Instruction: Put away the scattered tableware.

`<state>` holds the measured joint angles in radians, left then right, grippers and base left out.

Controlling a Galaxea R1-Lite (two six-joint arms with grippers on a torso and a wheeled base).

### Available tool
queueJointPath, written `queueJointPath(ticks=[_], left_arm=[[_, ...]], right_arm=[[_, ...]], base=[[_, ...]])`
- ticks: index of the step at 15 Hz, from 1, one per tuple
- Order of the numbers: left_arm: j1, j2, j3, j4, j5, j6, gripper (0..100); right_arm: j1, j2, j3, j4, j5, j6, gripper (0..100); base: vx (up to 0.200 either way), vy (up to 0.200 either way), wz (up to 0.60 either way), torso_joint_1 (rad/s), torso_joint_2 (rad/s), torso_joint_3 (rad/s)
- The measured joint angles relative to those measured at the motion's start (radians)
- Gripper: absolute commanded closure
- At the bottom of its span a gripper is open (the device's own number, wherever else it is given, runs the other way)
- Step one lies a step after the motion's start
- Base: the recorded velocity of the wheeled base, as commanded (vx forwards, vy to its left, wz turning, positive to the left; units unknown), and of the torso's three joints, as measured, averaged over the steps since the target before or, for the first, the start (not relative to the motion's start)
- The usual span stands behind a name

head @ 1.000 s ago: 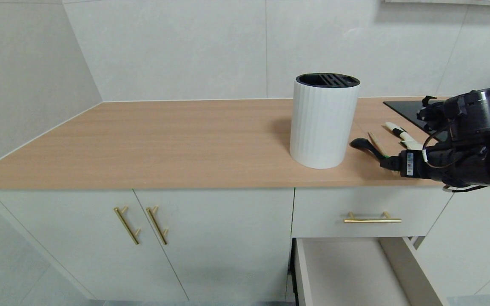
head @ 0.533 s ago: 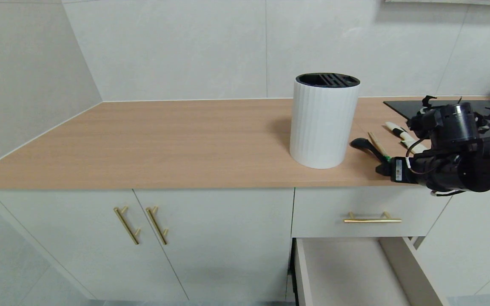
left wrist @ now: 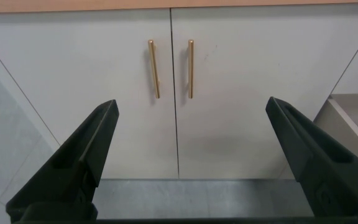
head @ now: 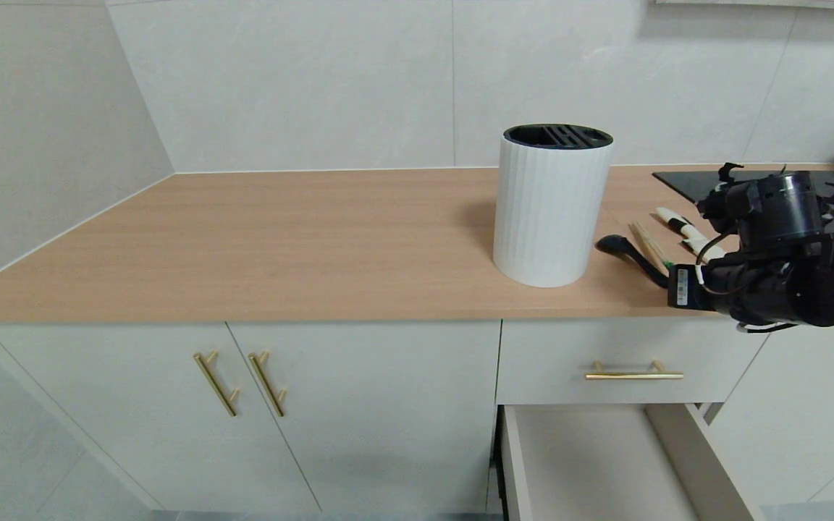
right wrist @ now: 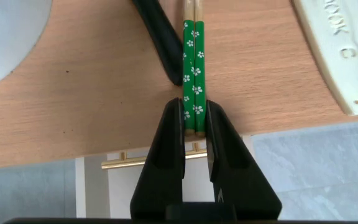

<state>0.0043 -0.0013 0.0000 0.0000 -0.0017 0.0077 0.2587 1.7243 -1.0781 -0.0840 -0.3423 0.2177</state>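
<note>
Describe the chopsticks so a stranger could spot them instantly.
On the wooden countertop, look right of the tall white ribbed holder. The chopsticks lie between a black spoon and a white utensil, pinched in the right hand. Only they have green, flower-dotted ends.

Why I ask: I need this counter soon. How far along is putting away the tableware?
Done: nothing visibly stored; no utensil sticks out of the white holder, and the open drawer looks bare where visible. In hand: the right claw is shut on the chopsticks at their green end, by the counter front edge. Left: the chopsticks, the black spoon and the white-handled utensil all need storing.
</note>
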Motion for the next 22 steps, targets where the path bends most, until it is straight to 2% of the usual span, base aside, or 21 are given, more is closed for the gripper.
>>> queueJointPath(ticks=[9, 12, 14, 16, 19, 22], left_arm=[[0.000, 0.000, 0.000, 0.000, 0.000, 0.000, 0], [0.000, 0.000, 0.000, 0.000, 0.000, 0.000, 0], [0.000, 0.000, 0.000, 0.000, 0.000, 0.000, 0], [0.000, 0.000, 0.000, 0.000, 0.000, 0.000, 0], [0.000, 0.000, 0.000, 0.000, 0.000, 0.000, 0], [0.000, 0.000, 0.000, 0.000, 0.000, 0.000, 0]], right_arm=[[0.000, -0.177, 0.013, 0.014, 0.011, -0.006, 100], [0.000, -0.299, 0.010, 0.071, 0.083, -0.008, 100], [0.002, -0.400, -0.002, 0.173, 0.177, -0.011, 100], [0.008, -0.490, -0.049, 0.353, 0.222, -0.015, 100], [0.023, -0.591, -0.158, 0.683, 0.237, -0.060, 100], [0.056, -0.654, -0.218, 0.871, 0.239, -0.124, 100]], base=[[0.000, 0.000, 0.00, 0.000, 0.00, 0.000], [0.000, 0.000, 0.00, 0.000, 0.00, 0.000], [0.000, 0.000, 0.00, 0.000, 0.00, 0.000], [0.000, 0.000, 0.00, 0.000, 0.00, 0.000], [0.000, 0.000, 0.00, 0.000, 0.00, 0.000], [0.000, 0.000, 0.00, 0.000, 0.00, 0.000]])
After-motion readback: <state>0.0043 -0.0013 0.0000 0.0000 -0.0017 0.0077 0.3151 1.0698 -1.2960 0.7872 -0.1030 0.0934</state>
